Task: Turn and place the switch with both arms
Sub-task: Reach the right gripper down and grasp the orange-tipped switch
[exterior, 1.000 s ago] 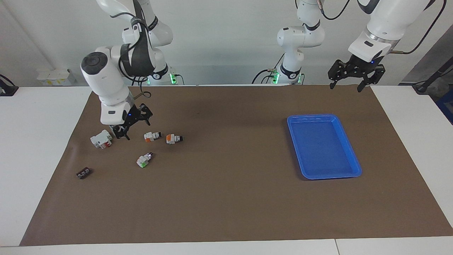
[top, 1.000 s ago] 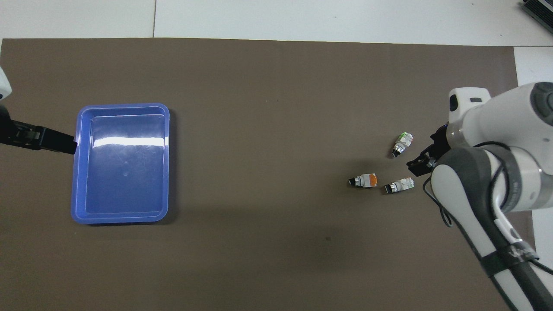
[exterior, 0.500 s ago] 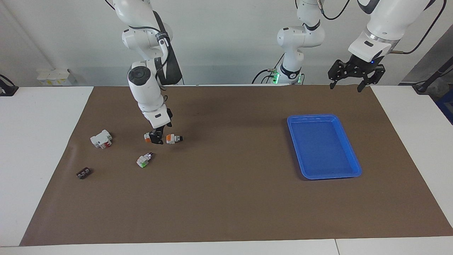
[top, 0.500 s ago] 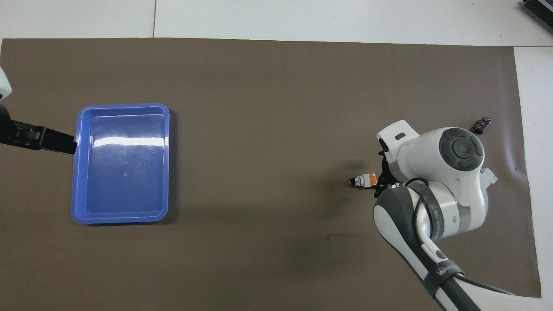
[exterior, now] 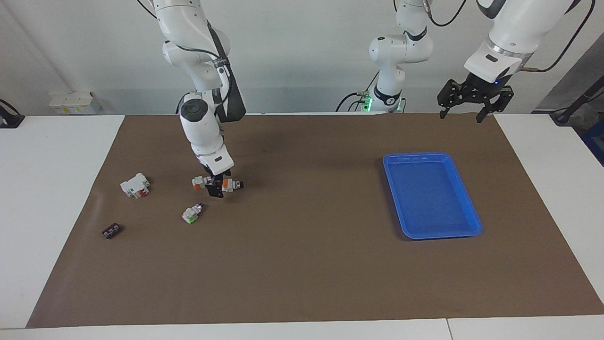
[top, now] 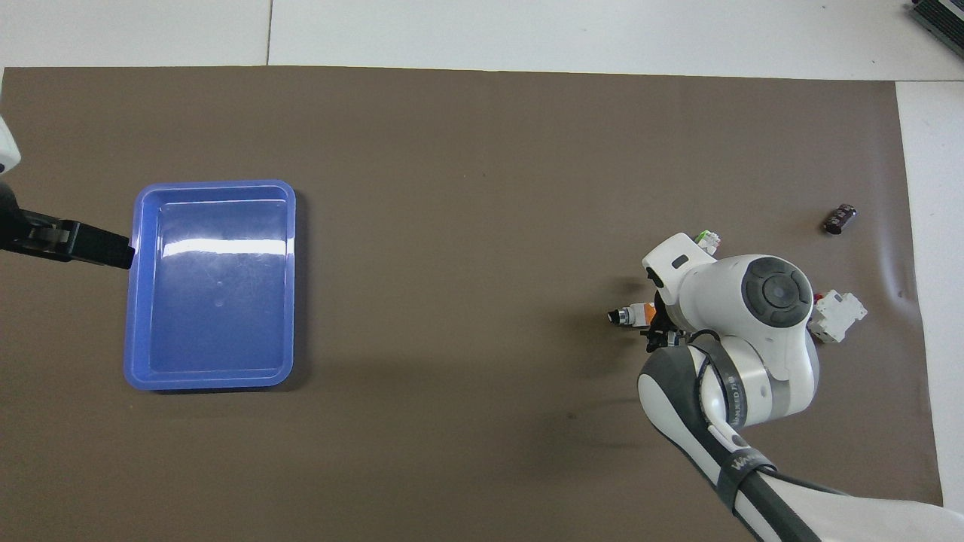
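Two white switches with orange blocks lie side by side on the brown mat. One switch (exterior: 231, 184) has its black knob pointing toward the left arm's end; it also shows in the overhead view (top: 631, 315). My right gripper (exterior: 217, 188) is down at the mat between this switch and the second orange one (exterior: 200, 182), close against the first one's white end. In the overhead view the right arm hides the second switch. My left gripper (exterior: 461, 114) is open and empty, and waits in the air above the mat's edge near its base.
A blue tray (exterior: 415, 155) stands at the left arm's end of the mat. A green-block switch (exterior: 191, 214), a white block with red marks (exterior: 134, 185) and a small black part (exterior: 111, 231) lie near the right gripper.
My right gripper has swung from beside the white block with red marks to between the two orange switches and turned. The left arm has not moved.
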Controlling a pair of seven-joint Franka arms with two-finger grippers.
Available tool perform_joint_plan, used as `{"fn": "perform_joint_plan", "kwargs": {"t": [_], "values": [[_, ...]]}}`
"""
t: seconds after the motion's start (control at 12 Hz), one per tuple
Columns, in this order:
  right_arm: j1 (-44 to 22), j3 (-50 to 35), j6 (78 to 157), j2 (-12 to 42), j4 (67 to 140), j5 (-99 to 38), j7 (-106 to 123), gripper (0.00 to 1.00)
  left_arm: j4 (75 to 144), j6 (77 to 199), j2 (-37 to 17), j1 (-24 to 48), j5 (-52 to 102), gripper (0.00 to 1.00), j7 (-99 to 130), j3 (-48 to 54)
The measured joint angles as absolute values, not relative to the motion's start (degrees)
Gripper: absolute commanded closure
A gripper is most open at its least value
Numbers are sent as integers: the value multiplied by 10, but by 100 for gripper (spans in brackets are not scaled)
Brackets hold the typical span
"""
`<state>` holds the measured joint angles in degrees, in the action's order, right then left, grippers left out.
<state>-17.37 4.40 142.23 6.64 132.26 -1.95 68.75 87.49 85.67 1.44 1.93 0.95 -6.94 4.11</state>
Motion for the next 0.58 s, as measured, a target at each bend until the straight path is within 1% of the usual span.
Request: {"fn": "perform_joint_plan", "kwargs": {"t": [0.08, 0.33, 0.42, 0.58], "values": [[-174, 44, 1431, 74, 1325, -19, 693, 27, 875, 857, 14, 19, 10, 0, -69, 41], [-176, 44, 1451, 83, 1330, -19, 696, 86, 875, 857, 14, 19, 10, 0, -69, 41], [-180, 43, 1454, 84, 1332, -19, 697, 100, 875, 857, 14, 19, 10, 0, -69, 41], [-185, 44, 1451, 76, 1336, -19, 696, 100, 875, 857, 14, 19, 10, 0, -69, 41]]}}
